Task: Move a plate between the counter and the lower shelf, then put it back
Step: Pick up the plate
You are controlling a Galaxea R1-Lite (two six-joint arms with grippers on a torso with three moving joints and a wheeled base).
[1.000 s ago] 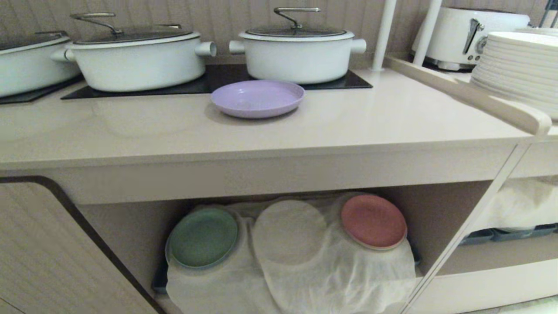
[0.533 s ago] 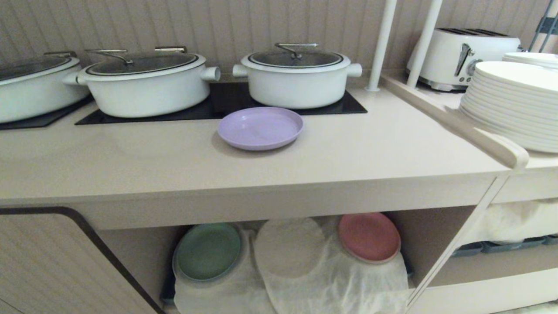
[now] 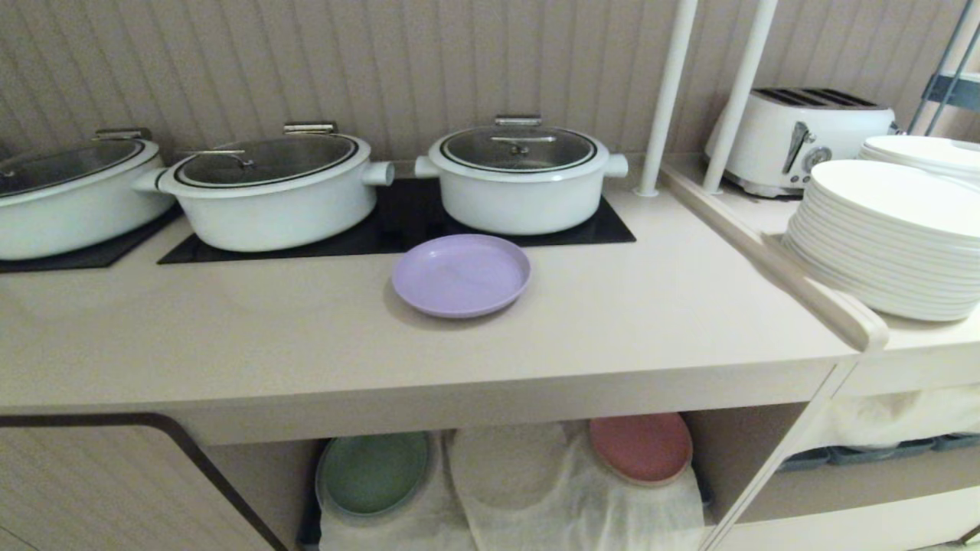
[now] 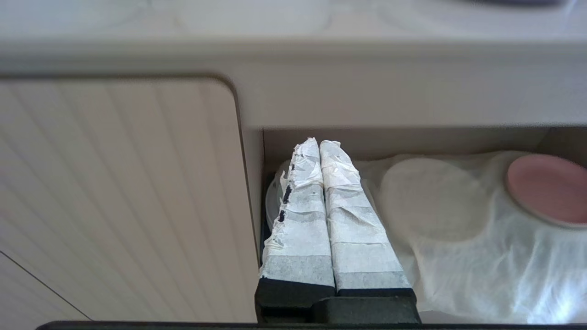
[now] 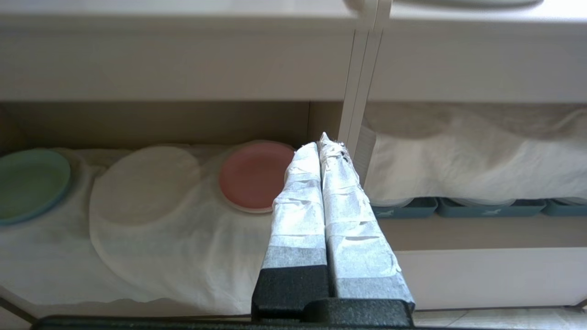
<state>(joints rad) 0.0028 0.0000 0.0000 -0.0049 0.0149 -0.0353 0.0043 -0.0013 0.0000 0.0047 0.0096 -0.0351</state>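
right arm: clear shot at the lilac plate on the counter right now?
Probably not yet. The right gripper sits shut, low, facing the lower shelf; the lilac plate lies on the counter above, otherwise unobstructed.

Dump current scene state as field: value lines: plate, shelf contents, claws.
plate: lilac plate flat on the counter, in front of the round white pot
lower shelf: green plate at left, pink plate at right, bare cloth hump between them
left claw: shut, empty, facing the shelf opening
right claw: shut, empty, facing the shelf opening
arms in head view: none
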